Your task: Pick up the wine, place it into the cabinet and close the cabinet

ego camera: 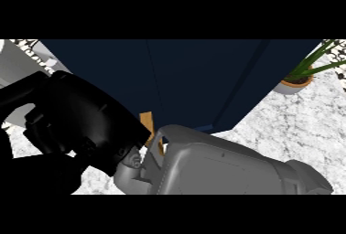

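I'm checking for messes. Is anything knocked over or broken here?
Nothing looks spilled or broken. The potted plant stands upright on the counter, beside the dark blue cabinet. A black hand hides much of the view.

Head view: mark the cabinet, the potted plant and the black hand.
cabinet (202,77): head view, on its dark blue front panel.
potted plant (294,85): head view, on the pot's side.
hand (74,119): head view, on its black back.
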Motion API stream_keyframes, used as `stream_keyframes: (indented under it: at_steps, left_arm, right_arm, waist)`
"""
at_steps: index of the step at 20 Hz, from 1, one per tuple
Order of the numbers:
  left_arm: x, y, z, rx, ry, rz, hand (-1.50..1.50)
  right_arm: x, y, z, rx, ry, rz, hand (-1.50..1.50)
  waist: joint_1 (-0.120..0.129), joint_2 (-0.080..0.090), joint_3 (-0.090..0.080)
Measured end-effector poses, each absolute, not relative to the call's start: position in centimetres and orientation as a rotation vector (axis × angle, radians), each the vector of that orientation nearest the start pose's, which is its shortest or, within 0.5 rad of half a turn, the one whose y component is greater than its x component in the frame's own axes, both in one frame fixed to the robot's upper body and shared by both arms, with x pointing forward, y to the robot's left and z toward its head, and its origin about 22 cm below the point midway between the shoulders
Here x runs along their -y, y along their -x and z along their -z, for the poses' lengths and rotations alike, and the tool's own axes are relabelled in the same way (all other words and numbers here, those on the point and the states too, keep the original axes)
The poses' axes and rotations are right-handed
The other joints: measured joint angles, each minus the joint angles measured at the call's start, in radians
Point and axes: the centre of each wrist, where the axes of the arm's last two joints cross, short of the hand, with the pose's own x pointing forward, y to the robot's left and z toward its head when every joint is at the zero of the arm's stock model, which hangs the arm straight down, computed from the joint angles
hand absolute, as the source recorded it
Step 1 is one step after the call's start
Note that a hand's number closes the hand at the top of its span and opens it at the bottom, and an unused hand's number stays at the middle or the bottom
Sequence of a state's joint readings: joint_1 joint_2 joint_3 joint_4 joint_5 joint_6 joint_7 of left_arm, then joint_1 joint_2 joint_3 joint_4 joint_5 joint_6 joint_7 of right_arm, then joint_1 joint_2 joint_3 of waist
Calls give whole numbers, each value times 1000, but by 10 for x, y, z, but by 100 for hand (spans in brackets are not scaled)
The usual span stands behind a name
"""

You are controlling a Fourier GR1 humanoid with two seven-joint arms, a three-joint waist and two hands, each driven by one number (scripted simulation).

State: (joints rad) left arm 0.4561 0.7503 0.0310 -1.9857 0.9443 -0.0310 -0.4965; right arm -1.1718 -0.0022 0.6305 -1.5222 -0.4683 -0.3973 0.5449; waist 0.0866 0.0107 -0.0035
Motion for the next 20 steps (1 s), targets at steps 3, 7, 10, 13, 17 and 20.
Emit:
stream_keyframes:
  at_steps: [3, 7, 10, 13, 17, 20]
  left_arm:
    - [-364, -146, -98, 1971, 224, -150, -150]
    - [-369, -150, -102, 1980, 226, -146, -150]
    - [-379, -151, -107, 1987, 211, -159, -150]
    - [-384, -151, -109, 1988, 197, -166, -150]
    - [-387, -150, -110, 1987, 180, -169, -150]
    - [-389, -150, -113, 1981, 179, -170, -150]
  right_arm:
    - [-46, -266, -260, 1504, -699, -832, 150]
    - [-50, -289, -262, 1325, -797, -936, 150]
    - [-48, -319, -255, 1259, -833, -902, 150]
    - [-46, -342, -248, 1320, -804, -847, 150]
    - [-43, -365, -243, 1403, -754, -789, 150]
    - [-39, -373, -237, 1426, -765, -782, 150]
  waist:
    - [9, 6, 0]
    - [7, 9, 0]
    - [-4, 6, 1]
    - [-14, 4, -1]
    - [-15, -2, -7]
    - [-14, -14, -13]
